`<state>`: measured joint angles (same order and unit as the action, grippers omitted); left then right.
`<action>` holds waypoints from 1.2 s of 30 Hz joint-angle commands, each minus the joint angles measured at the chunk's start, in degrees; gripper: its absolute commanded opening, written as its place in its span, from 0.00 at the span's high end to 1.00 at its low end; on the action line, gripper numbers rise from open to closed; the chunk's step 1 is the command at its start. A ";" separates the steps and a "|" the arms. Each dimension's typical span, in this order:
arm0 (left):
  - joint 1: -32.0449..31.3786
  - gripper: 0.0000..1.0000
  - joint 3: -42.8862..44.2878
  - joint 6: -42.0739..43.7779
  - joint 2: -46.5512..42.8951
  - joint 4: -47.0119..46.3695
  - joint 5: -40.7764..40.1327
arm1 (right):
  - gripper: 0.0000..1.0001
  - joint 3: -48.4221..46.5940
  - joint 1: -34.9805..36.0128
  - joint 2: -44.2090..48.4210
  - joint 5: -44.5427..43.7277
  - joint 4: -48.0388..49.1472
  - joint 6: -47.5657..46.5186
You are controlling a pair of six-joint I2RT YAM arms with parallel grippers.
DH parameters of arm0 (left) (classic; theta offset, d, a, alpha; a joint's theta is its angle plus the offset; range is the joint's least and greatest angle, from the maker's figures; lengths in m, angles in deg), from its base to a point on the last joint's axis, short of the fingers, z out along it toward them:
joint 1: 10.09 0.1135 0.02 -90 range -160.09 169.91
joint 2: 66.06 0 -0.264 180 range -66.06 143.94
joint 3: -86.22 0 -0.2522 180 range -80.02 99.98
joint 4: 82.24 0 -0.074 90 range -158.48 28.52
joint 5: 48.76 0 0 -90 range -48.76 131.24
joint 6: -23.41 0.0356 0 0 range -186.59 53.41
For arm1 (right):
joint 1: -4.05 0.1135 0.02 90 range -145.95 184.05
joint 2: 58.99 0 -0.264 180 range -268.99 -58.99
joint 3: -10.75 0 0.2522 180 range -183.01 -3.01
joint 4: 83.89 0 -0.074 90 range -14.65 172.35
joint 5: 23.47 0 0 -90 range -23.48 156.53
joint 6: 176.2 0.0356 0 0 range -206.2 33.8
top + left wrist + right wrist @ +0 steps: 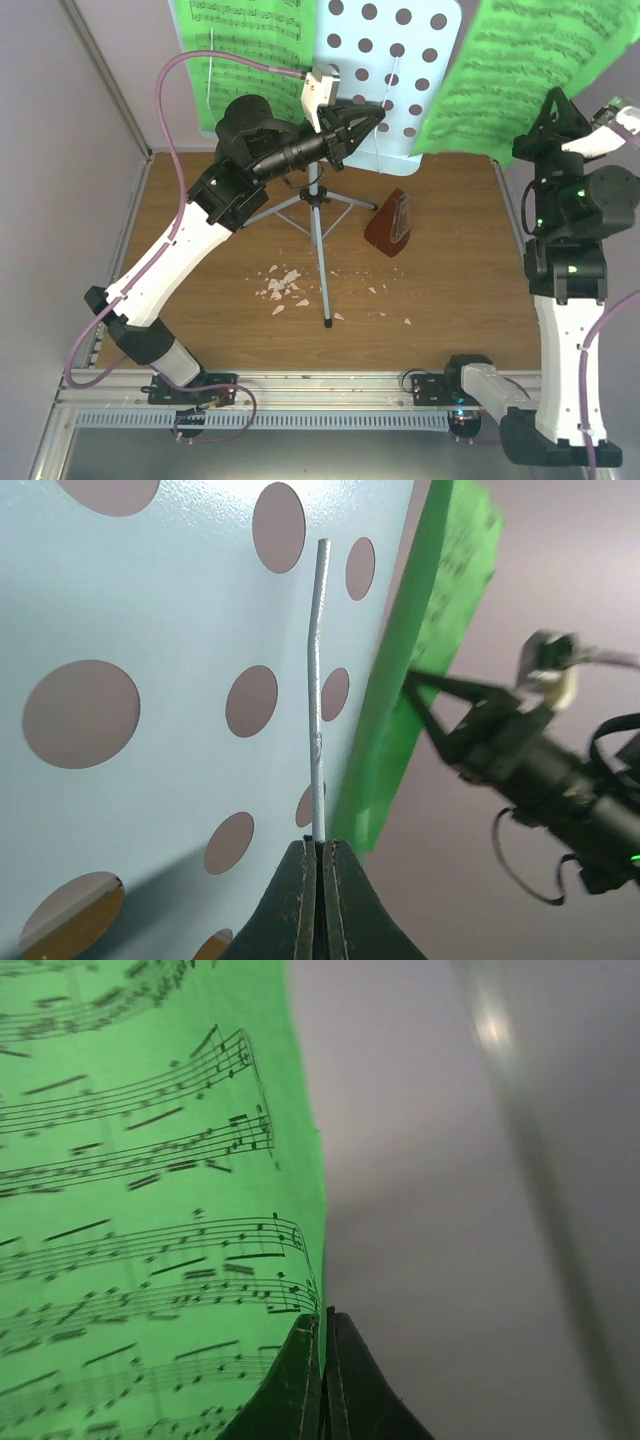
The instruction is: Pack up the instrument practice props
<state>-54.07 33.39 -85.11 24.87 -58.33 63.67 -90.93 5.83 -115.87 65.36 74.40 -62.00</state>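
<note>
The pale blue perforated music stand [400,70] stands at the back on grey tripod legs [322,262]. My left gripper [376,118] is shut on a thin grey wire retainer [318,680] in front of the stand's plate [150,630], seen close in the left wrist view [321,845]. My right gripper [556,102] is shut on the edge of a green music sheet [530,70], held up to the right of the stand; the right wrist view shows the jaws [324,1322] pinching the sheet [150,1210]. A second green sheet [240,25] hangs at the stand's left. The reddish-brown metronome [392,225] stands on the table.
White crumbs [285,285] lie scattered on the wooden table [450,290] around the tripod's front leg. Grey walls close in the left [60,150] and back. A metal rail [330,385] runs along the near edge by the arm bases.
</note>
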 commanded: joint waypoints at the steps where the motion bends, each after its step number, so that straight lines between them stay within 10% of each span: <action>1: -0.31 1.00 -0.64 1.07 -2.14 -2.18 -0.53 | 1.00 9.06 -5.93 -1.24 -15.80 -2.44 0.87; 5: -0.22 0.95 -1.00 1.36 -2.34 -1.61 -1.10 | 1.00 19.16 -11.36 -2.79 -8.85 -2.55 6.26; 10: -0.05 0.39 -1.60 1.97 -3.09 -0.75 -0.98 | 0.99 32.89 -13.82 -1.12 0.69 2.53 11.74; 15: 0.39 0.05 -9.89 1.29 -7.78 -4.33 4.66 | 0.99 44.25 -15.66 -0.16 7.01 4.41 14.27; 26: 0.53 0.01 -42.38 3.42 -25.41 -7.92 17.90 | 0.99 60.05 -17.94 -2.66 15.75 5.27 17.01; 36: 9.50 0.01 -71.35 -6.30 -38.59 -5.21 4.93 | 1.00 63.91 -18.52 -8.11 14.72 3.34 16.34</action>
<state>-49.88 -31.88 -86.38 -10.27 -62.39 73.01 -28.01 -12.05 -123.89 80.74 78.05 -45.25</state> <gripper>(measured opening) 0.990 0.018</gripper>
